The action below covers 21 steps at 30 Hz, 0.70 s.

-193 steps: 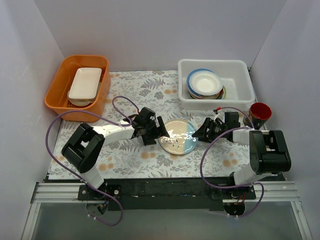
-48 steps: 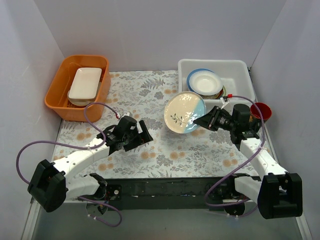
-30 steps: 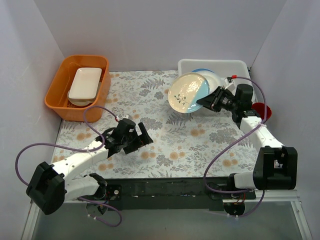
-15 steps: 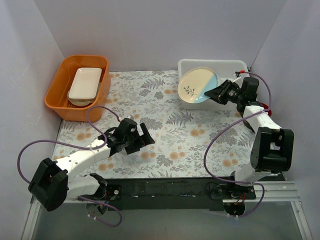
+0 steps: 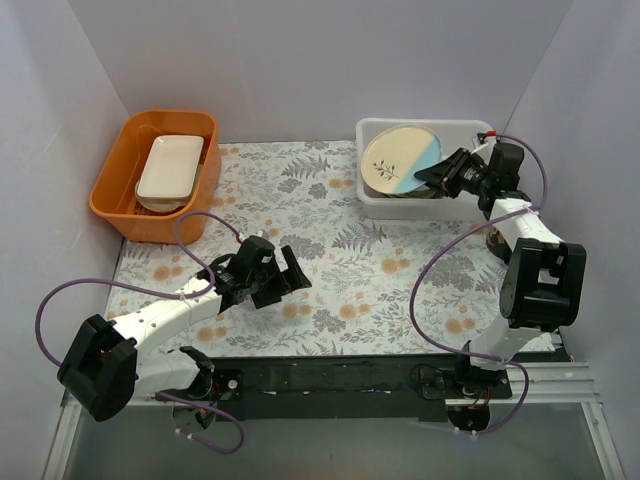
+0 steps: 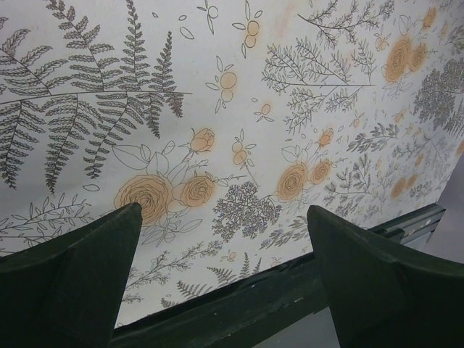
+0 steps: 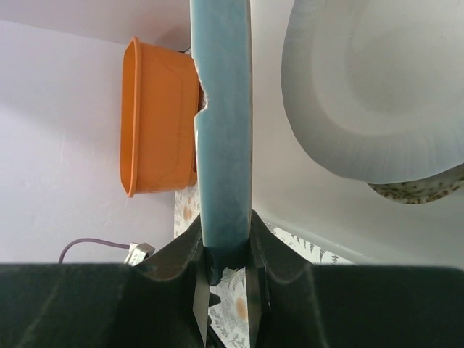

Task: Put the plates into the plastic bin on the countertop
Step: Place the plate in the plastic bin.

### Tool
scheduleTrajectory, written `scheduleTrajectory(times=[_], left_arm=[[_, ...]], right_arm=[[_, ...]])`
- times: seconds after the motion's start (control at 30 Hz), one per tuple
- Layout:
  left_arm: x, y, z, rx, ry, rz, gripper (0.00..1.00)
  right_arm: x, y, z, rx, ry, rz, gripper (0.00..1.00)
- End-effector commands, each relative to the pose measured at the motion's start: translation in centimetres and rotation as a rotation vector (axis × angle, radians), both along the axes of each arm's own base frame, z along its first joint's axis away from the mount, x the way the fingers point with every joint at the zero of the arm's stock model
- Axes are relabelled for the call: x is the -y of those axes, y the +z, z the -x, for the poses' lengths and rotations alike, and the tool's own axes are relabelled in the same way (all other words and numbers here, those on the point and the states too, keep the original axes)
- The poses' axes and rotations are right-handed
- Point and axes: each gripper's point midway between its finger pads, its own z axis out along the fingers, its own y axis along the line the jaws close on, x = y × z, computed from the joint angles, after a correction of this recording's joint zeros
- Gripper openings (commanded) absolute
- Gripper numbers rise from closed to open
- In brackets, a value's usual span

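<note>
A round cream and light blue plate (image 5: 400,158) with a leaf sprig is held tilted over the left part of the white plastic bin (image 5: 385,207). My right gripper (image 5: 438,176) is shut on the plate's right rim. In the right wrist view that rim (image 7: 223,109) stands edge-on between the fingers of the right gripper (image 7: 225,233). To its right lies a white plate (image 7: 377,94) on a speckled one (image 7: 424,190) inside the bin. My left gripper (image 5: 291,279) hovers open over the countertop (image 5: 330,210), and the left wrist view shows nothing in the left gripper (image 6: 223,217).
An orange tub (image 5: 120,190) with a white rectangular dish (image 5: 170,165) stands at the back left, also seen as the orange tub (image 7: 156,116) in the right wrist view. White walls close in the sides and back. The left wrist view shows the table's dark front edge (image 6: 239,304).
The right gripper has carried the plate up from the countertop and back to the right, until it is over the bin. The left arm has drawn back towards the front left and stays open.
</note>
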Motion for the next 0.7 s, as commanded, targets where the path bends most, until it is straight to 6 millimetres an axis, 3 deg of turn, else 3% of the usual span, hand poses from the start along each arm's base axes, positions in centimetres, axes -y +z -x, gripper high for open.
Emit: scheduleTrajectory(times=[0.0,0.4,0.67], left_arm=[[0.1,0.7,0.0,0.010,-0.002,0.024,0.98],[-0.2,0.0,0.2,0.004,-0.003,0.004,0.98],[0.0,-0.9,0.1,-0.022,-0.022,-0.021,0.98]], right_arm=[[0.0,7.1,-1.3,0.243,0.052,-0.014,0.01],[1.4,6.9,-4.9,0.228,0.006,-0.056,0.01],[1.5,6.7,-6.2,0.219,0.012,-0.070,0.01]])
